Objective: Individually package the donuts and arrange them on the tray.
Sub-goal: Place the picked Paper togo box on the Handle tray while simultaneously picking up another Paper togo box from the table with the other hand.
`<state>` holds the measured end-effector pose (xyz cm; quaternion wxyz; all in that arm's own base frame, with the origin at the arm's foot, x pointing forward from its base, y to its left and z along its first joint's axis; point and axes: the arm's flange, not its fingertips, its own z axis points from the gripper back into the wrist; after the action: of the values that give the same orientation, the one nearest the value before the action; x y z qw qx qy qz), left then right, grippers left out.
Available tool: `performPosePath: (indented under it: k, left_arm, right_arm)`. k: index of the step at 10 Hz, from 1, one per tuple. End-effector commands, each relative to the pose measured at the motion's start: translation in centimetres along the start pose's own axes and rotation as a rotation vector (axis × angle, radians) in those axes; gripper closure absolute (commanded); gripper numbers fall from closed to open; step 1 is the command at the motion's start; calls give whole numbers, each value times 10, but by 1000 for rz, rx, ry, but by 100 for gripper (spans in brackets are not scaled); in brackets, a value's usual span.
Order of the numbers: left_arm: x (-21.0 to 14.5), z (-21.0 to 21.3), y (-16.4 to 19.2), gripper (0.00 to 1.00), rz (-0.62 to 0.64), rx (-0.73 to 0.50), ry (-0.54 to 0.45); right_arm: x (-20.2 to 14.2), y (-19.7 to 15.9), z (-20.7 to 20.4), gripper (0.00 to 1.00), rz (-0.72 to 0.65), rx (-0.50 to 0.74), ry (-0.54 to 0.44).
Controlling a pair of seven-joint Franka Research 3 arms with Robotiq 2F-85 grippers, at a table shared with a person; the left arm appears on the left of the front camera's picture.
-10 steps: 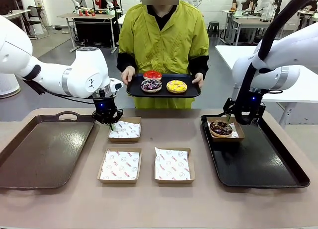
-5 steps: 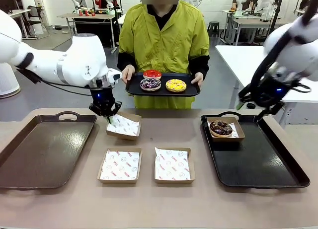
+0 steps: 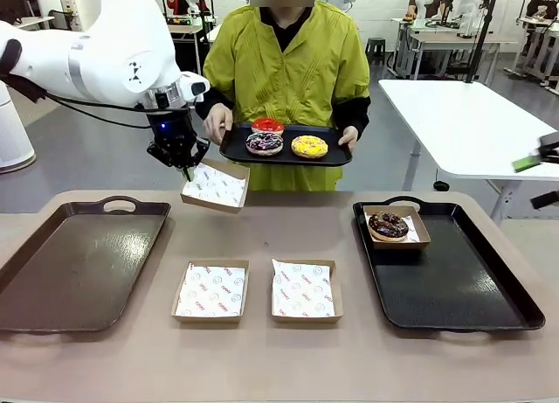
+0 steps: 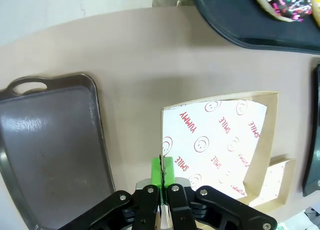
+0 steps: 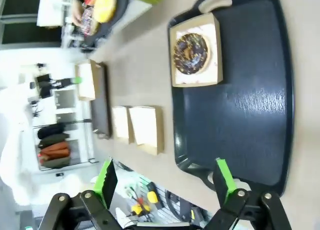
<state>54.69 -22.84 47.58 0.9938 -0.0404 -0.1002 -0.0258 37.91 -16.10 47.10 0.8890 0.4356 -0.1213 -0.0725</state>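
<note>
Low in the middle of the front view, on the table (image 3: 279, 359), two paper-lined boxes lie side by side with open tops up: the left box (image 3: 210, 290) and the right box (image 3: 306, 289). A brown tray (image 3: 52, 281) fills the lower left and a black tray (image 3: 472, 298) the lower right. In the black tray's far left corner sits a filled box (image 3: 420, 221) holding the chocolate donut (image 3: 389, 225), which lies flat with its hole up; as a ring it has no long axis. In the upper left, the left gripper (image 3: 182, 163) is pinched tight on the rim of a third box (image 3: 216, 185), held clear of the table and tilted so its liner faces the camera. At the right edge, the right gripper (image 5: 165, 176) is spread wide, gripping nothing. Farthest off, a person (image 3: 288, 62) holds a dark serving tray (image 3: 336, 156) in the upper middle, directly behind the raised box, carrying the red donut (image 3: 267, 126), purple donut (image 3: 264, 143) and yellow donut (image 3: 309, 146), all lying flat.
</note>
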Motion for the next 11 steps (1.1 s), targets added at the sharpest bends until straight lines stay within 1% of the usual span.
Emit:
performPosePath:
  k: [1,2,3,4,6,7,8,9,11]
  left_arm:
    - [-1,9,-6,100,6,38,-12]
    - [1,16,-10,100,9,48,-22]
    - [4,22,-13,100,15,57,-24]
    - [7,26,-15,100,26,67,-24]
    - [13,29,-16,100,43,78,-19]
    - [15,30,-16,100,53,84,-19]
    - [6,28,-10,100,11,49,-22]
    - [6,28,-10,100,11,49,-22]
    - [6,28,-10,100,11,49,-22]
  right_arm:
    - [-4,-33,17,0,34,158,-56]
    - [-3,-49,27,0,21,207,-64]
    - [1,-64,33,0,10,244,-51]
    - [7,-82,36,0,-23,248,-23]
    - [16,-109,37,0,-28,270,34]
    - [20,-116,36,0,-28,274,42]
    - [25,-116,30,0,7,275,50]
    - [8,-111,27,0,-54,255,33]
    - [8,-111,27,0,-54,255,33]
